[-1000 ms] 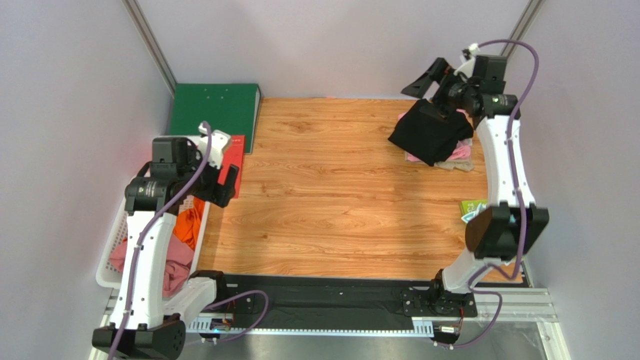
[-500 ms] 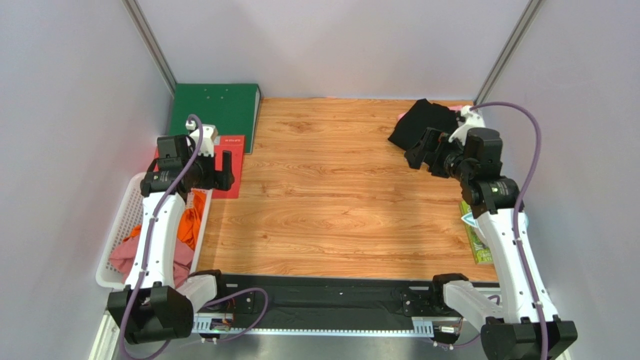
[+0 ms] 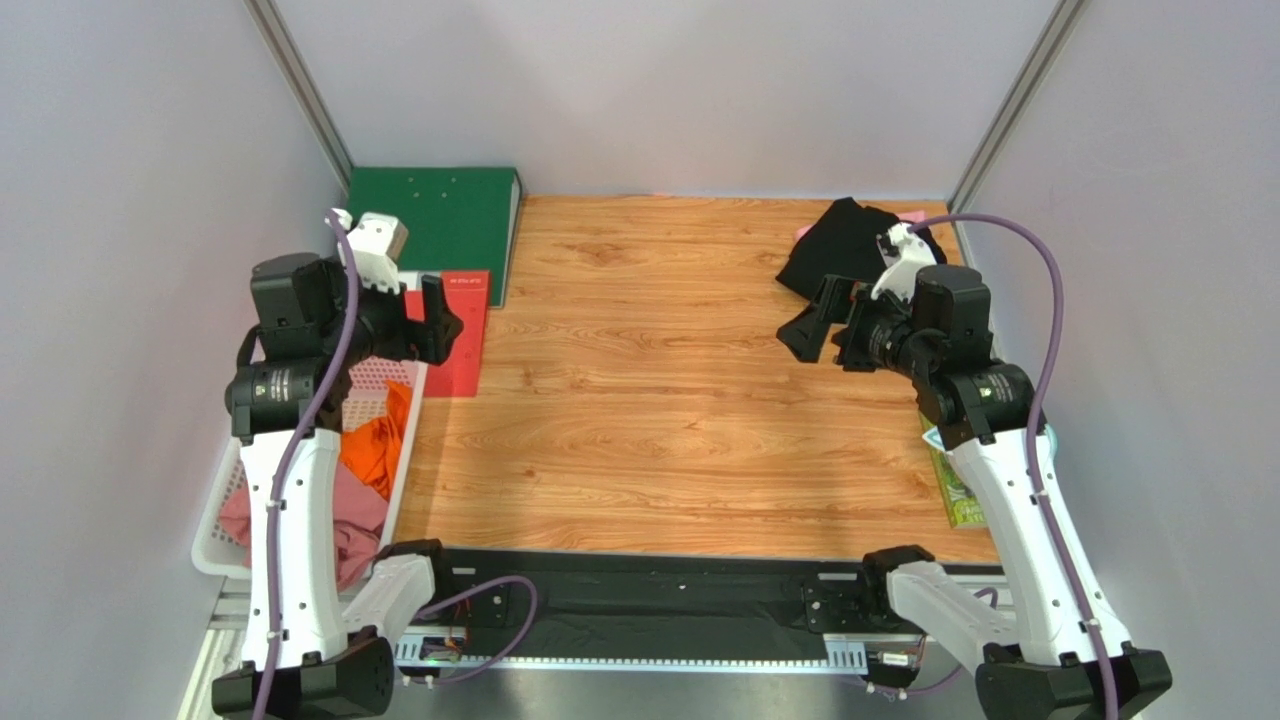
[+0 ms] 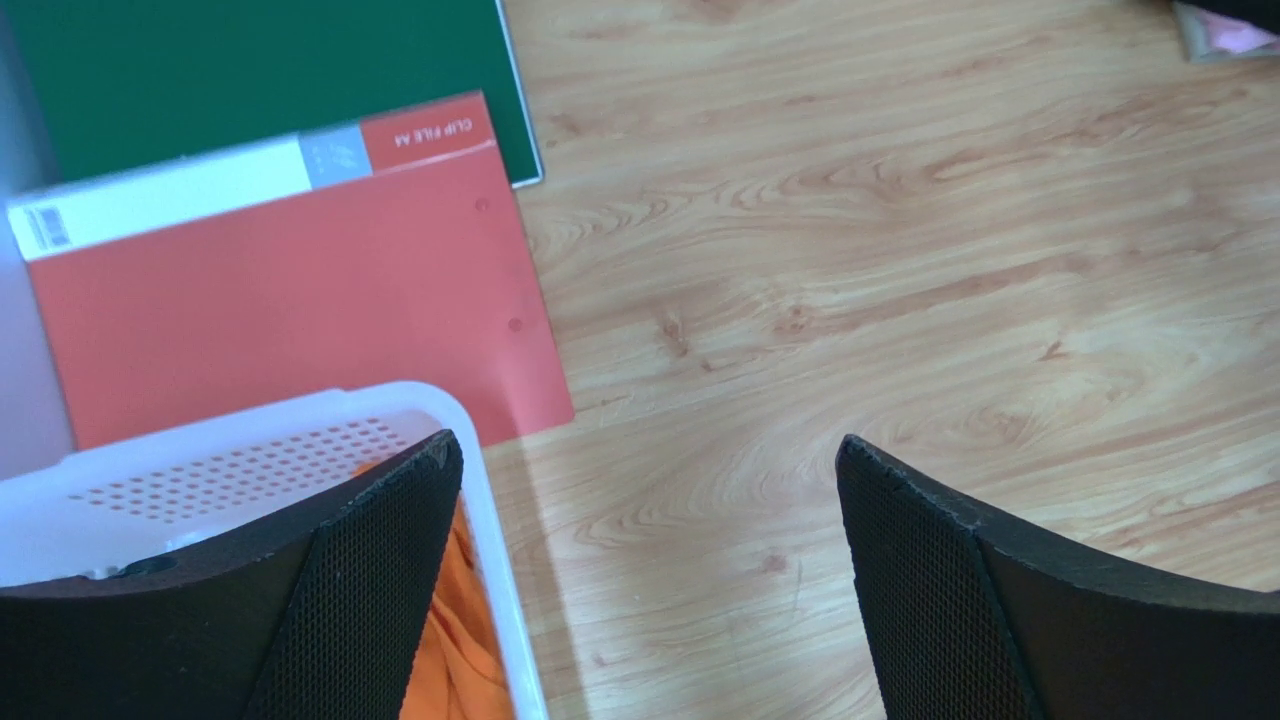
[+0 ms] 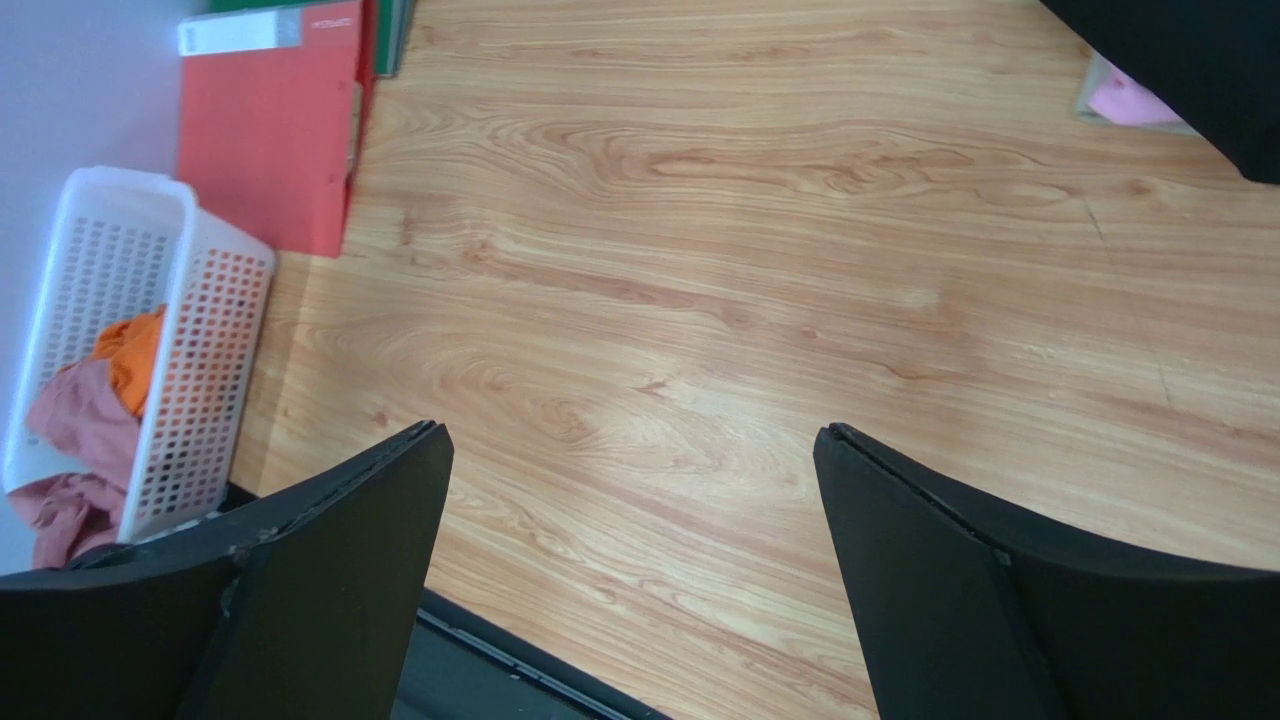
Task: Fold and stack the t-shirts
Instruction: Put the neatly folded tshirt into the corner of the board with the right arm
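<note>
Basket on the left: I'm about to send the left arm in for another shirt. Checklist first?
1. Left gripper open, empty: ok.
2. Right gripper open, empty: ok.
3. Orange shirt and dusty-rose shirt in the basket: ok.
4. Left gripper centred over the orange shirt: not ok, it straddles the basket's rim.
5. Black shirt at the table's far right, off the middle: ok.
6. Stack under it neat: cannot tell.
</note>
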Controlling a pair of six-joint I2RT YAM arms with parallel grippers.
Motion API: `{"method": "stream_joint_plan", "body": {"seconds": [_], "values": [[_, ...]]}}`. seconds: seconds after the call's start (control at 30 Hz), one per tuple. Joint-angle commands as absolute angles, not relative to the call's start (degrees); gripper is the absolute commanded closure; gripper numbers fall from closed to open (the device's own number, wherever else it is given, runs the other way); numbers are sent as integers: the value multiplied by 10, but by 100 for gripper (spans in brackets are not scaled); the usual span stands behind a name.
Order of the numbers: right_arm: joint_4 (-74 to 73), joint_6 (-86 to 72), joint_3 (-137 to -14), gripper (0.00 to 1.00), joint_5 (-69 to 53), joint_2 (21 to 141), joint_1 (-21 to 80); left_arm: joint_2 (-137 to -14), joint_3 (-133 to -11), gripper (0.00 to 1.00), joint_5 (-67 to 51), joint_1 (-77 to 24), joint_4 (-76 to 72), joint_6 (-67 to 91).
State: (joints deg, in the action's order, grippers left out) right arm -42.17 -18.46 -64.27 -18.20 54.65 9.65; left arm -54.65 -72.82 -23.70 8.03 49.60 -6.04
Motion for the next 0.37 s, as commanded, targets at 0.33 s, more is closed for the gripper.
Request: {"method": "stream_joint_plan", "body": {"seconds": [0.33], "values": [[-411,-181,-722,0,-170,528,150,-522,-770,0,-270,85,541,-58]]}}
